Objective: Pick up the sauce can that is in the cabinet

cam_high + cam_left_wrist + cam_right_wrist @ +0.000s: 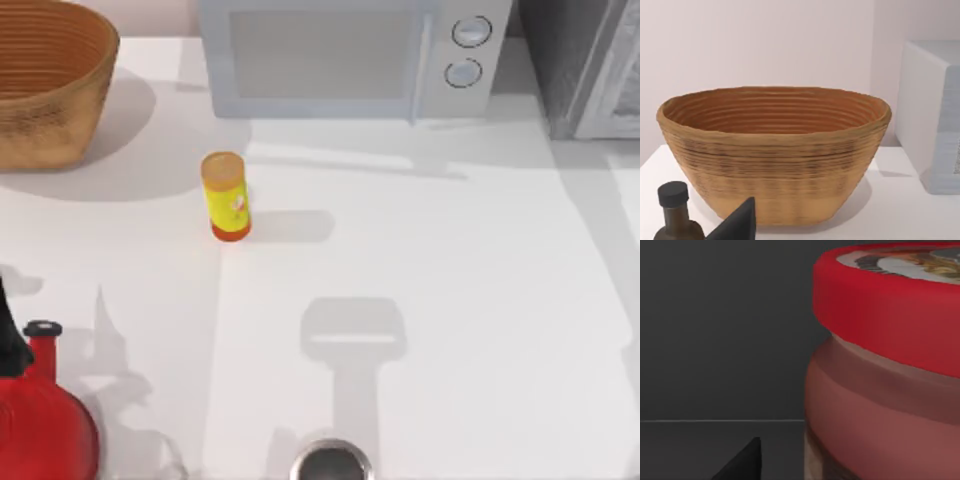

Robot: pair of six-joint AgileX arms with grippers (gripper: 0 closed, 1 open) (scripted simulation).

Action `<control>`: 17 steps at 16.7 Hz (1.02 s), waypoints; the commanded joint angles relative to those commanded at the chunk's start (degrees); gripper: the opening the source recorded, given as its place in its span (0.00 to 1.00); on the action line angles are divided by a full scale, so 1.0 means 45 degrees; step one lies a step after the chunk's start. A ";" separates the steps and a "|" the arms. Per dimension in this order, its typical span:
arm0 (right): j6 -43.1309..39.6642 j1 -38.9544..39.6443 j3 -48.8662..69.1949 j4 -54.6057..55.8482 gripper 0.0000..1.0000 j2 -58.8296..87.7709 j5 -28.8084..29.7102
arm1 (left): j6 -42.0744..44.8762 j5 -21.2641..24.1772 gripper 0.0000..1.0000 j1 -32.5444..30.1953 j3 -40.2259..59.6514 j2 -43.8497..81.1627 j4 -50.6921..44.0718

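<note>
Right up against the right wrist camera stands the sauce can (885,380), red-rimmed, inside the dark cabinet (715,330). One right gripper finger (742,462) shows beside it; whether the gripper is apart or together, I cannot tell. Probably a crooked closing could tip the can against the cabinet wall. Outside, the white desk (450,300) carries a yellow tube (226,196), basket (50,80) and microwave (340,50).

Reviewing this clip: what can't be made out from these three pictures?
- Sauce can: the right wrist view cuts off its far side and base, inside the dark cabinet.
- Right hand: one dark finger tip shows; open or shut is unclear.
- Left hand: one finger tip shows, before the basket; grip unclear.
- Cabinet in the top view: cut by the corner, inside hidden.
- Kettle: cut by the top view's edge.
</note>
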 joint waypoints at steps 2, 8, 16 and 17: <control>0.0000 0.0000 0.0000 0.0000 0.70 0.0000 0.0000 | 0.0000 0.0000 1.00 0.0000 0.0000 0.0000 0.0000; 0.0000 0.0000 0.0000 0.0000 0.25 0.0000 0.0000 | 0.0000 0.0000 1.00 0.0000 0.0000 0.0000 0.0000; 0.0000 0.0000 0.0000 0.0000 0.00 0.0000 0.0000 | 0.0000 0.0000 1.00 0.0000 0.0000 0.0000 0.0000; 0.0000 0.0000 0.0000 0.0000 0.00 0.0000 0.0000 | 0.0000 0.0000 1.00 0.0000 0.0000 0.0000 0.0000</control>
